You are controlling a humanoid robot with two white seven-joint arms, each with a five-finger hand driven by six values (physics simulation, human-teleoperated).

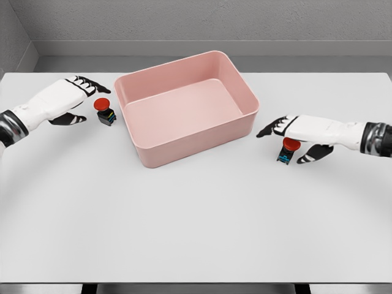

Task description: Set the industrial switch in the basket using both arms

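A pink rectangular basket (242, 92) sits at the middle of the white table, tilted slightly. One industrial switch (105, 111), with a red button on a black body, stands just left of the basket. My left hand (86, 101) hovers beside and partly over it, fingers spread, thumb low on the near side, not gripping. A second red-topped switch (286, 150) lies right of the basket. My right hand (293, 138) reaches over that one with fingers extended above it and thumb (313, 154) to its right, not closed on it.
The white table (196, 226) stretches wide in front of the basket. A grey wall and floor edge run behind the table's far edge.
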